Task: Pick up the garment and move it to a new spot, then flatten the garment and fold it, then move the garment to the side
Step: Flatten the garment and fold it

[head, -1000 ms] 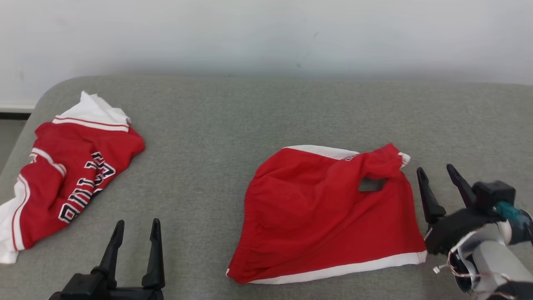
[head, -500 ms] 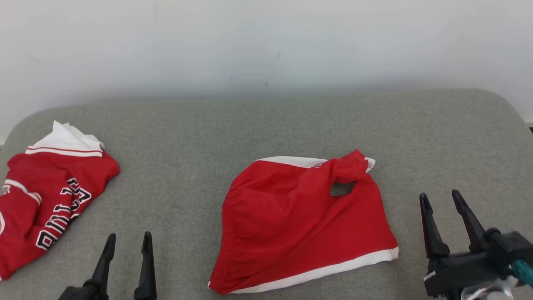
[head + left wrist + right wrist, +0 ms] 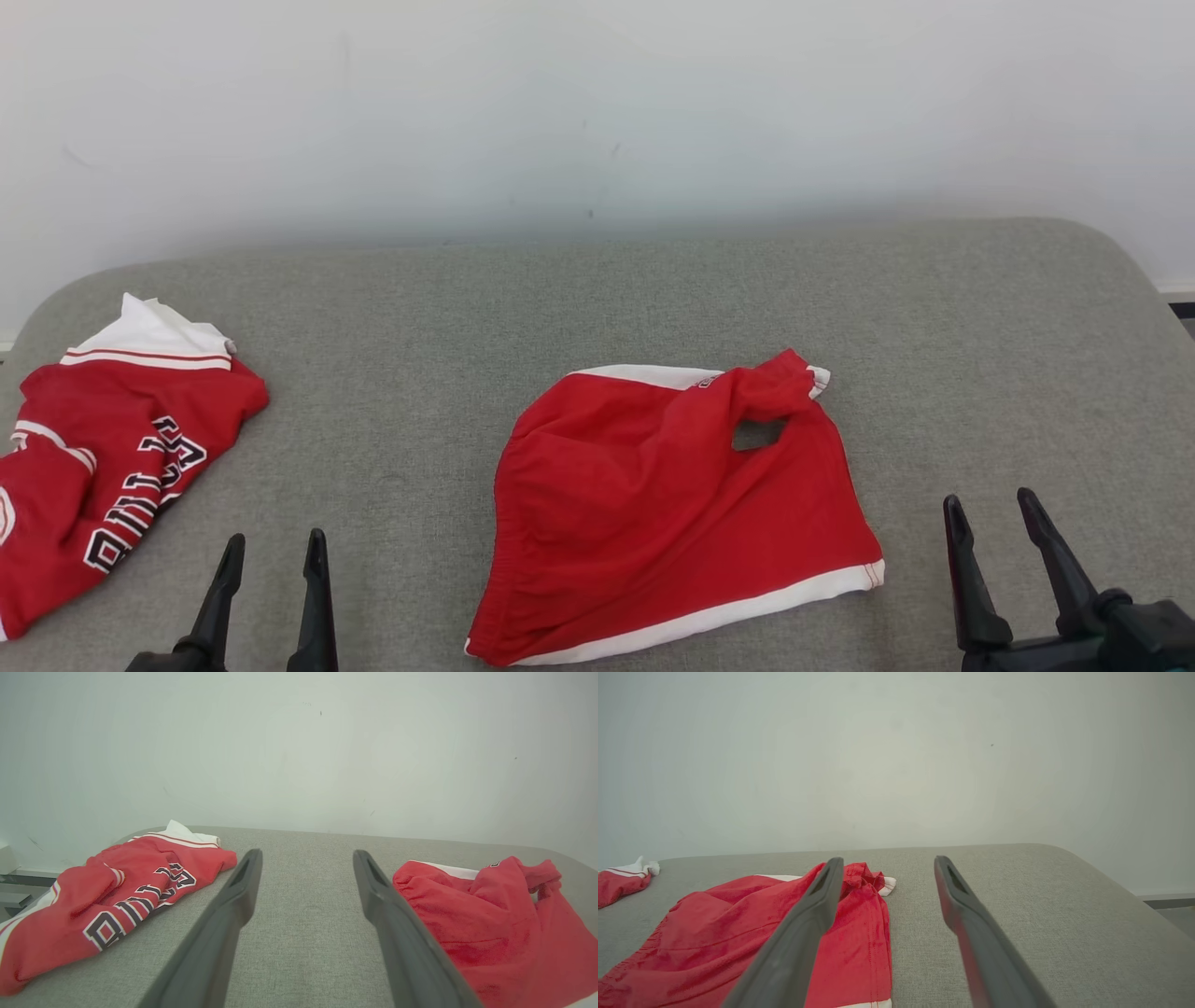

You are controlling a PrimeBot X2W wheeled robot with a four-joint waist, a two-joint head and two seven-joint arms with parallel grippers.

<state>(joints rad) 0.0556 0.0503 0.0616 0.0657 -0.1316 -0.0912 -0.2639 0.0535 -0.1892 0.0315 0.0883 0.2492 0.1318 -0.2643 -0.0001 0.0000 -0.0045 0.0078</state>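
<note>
the red shorts (image 3: 672, 523) lie in the middle of the grey surface (image 3: 420, 327), a bit to the right. they are not flat. the cloth is bumpy, and the top right corner is bunched up into a twist, with a small gap under it where the grey shows through. a white band runs along the near edge, and another white strip shows at the far edge.

the left hand (image 3: 275, 541) is low on the left, with its 2 fingers apart and nothing between them. it is not touching the shorts.

the right hand (image 3: 990, 500) is low on the right, just beside the shorts. its 2 fingers are wide apart and it holds nothing.

a red shirt (image 3: 112, 467) with white trim and dark letters lies crumpled at the far left edge, well apart from the shorts. a white wall (image 3: 597, 112) stands behind.
</note>
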